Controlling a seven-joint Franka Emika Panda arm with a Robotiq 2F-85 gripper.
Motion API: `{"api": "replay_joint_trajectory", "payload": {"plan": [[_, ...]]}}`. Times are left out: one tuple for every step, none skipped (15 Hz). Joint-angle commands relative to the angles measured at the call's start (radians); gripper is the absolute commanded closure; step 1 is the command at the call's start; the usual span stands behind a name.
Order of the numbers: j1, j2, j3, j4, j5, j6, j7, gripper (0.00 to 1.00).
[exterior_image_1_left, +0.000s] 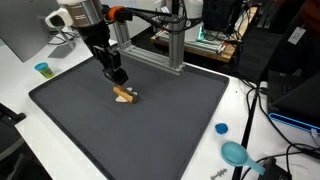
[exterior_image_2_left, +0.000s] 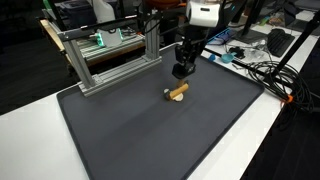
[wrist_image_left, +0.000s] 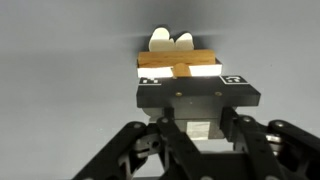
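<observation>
A small wooden piece (exterior_image_1_left: 124, 95) (exterior_image_2_left: 176, 93) with pale ends is held over the dark grey mat (exterior_image_1_left: 170, 130) (exterior_image_2_left: 160, 140). In both exterior views my gripper (exterior_image_1_left: 116, 73) (exterior_image_2_left: 180, 70) hangs just above and beside it, holding it. In the wrist view the wooden piece (wrist_image_left: 178, 68) is straight ahead, with two white rounded shapes (wrist_image_left: 170, 42) behind it. My gripper's black fingers (wrist_image_left: 198, 96), with white corner marks, are shut on the wooden piece; a pale part (wrist_image_left: 199, 128) sits between the jaws.
An aluminium frame (exterior_image_1_left: 165, 45) (exterior_image_2_left: 110, 55) stands at the mat's far edge. A yellow-green cup with a blue top (exterior_image_1_left: 42, 69), a blue cap (exterior_image_1_left: 221, 128) and a teal scoop (exterior_image_1_left: 236, 153) lie on the white table. Cables (exterior_image_2_left: 265, 70) and equipment crowd the table's side.
</observation>
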Motion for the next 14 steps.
{"api": "replay_joint_trajectory", "payload": {"plan": [[0.004, 0.067, 0.003, 0.059, 0.028, 0.029, 0.014, 0.79], [0.005, 0.073, 0.003, 0.065, 0.027, 0.027, 0.014, 0.79], [0.004, 0.077, 0.003, 0.07, 0.028, 0.028, 0.014, 0.79], [0.004, 0.082, 0.004, 0.076, 0.029, 0.025, 0.013, 0.79], [0.003, 0.085, 0.004, 0.083, 0.032, 0.026, 0.012, 0.79], [0.002, 0.09, 0.005, 0.091, 0.035, 0.023, 0.012, 0.79], [0.001, 0.095, 0.005, 0.1, 0.036, 0.02, 0.011, 0.79], [0.0, 0.099, 0.006, 0.108, 0.039, 0.017, 0.008, 0.79], [-0.003, 0.102, 0.008, 0.115, 0.043, 0.014, 0.002, 0.79], [-0.007, 0.101, 0.012, 0.12, 0.049, 0.013, -0.011, 0.79], [-0.015, 0.092, 0.017, 0.12, 0.061, 0.017, -0.022, 0.79], [-0.023, 0.081, 0.023, 0.117, 0.074, 0.02, -0.042, 0.79], [-0.044, 0.043, 0.04, 0.088, 0.083, 0.031, -0.125, 0.79], [-0.057, 0.009, 0.046, 0.059, 0.079, 0.054, -0.197, 0.79]]}}
